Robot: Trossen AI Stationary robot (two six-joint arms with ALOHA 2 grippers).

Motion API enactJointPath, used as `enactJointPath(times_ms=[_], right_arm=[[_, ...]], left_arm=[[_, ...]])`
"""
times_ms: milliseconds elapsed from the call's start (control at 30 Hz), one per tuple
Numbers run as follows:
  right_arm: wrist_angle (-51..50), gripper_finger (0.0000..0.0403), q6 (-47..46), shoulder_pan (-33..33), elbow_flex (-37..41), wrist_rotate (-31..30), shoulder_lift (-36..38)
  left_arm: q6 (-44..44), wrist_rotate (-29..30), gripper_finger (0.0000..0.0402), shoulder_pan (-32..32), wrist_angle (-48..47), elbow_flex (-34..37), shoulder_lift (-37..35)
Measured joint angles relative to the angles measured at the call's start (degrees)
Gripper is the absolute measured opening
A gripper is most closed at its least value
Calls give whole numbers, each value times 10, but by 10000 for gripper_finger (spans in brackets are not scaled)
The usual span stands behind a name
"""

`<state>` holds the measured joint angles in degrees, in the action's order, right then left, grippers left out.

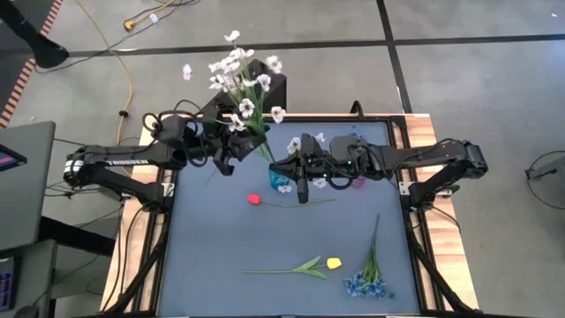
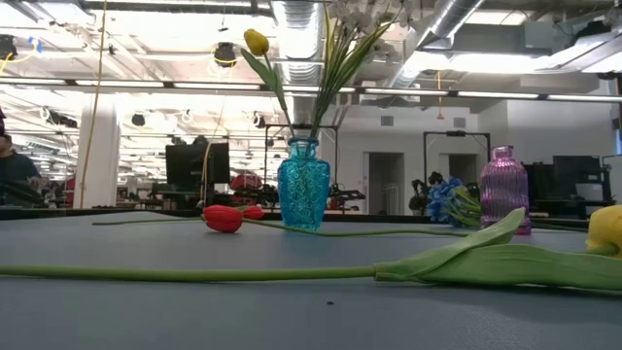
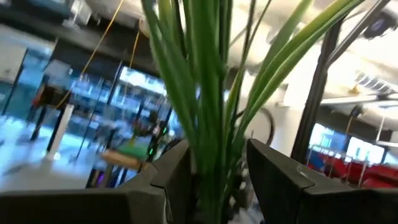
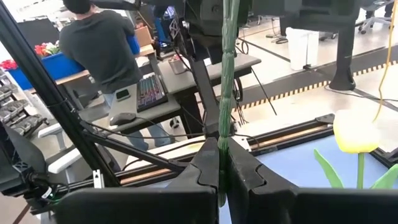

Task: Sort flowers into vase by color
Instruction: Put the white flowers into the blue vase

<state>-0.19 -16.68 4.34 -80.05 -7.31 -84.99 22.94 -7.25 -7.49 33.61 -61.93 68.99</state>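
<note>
A white spray is being handled, and a yellow tulip is already in the blue vase, which is standing near the back middle of the counter.

The left end effector is being held over the back left of the counter, its fingers part open around a bunch of green stems. In the high view these are the stems of the white flowers, whose blossoms are fanning out beyond the counter's back edge.

The right end effector is being held above the blue vase, its fingers pinched together on 1 thin green stem. In the low view a yellow bud is showing high above the vase, with stems reaching down to its neck.

A purple vase is standing to the right, with blue blossoms just beside it.

Flowers are lying loose on the counter, among them 2 red tulips near the middle, a yellow tulip and a blue spray toward the front, and another blue spray toward the back.

Next, by judgement, the held white spray is needing to be steered down into the narrow neck and released without the vase being tipped. The loose flowers are then to be picked up in turn.
</note>
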Motion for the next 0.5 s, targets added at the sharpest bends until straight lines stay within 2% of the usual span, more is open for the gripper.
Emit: enactJointPath(times_ms=[200,267,367,433,500], right_arm=[[-3,32,0,0,0,0,0],[-3,32,2,0,0,0,0],[-2,44,16,0,0,0,0],[5,72,20,0,0,0,0],[14,102,20,0,0,0,0]], left_arm=[[-18,5,139,-6,-11,-6,-12],[-28,20,126,-6,-24,-7,-20],[-42,43,79,-6,-43,-7,-21],[-43,45,33,-8,-54,-7,-21],[-42,45,11,-9,-60,-6,-21]])
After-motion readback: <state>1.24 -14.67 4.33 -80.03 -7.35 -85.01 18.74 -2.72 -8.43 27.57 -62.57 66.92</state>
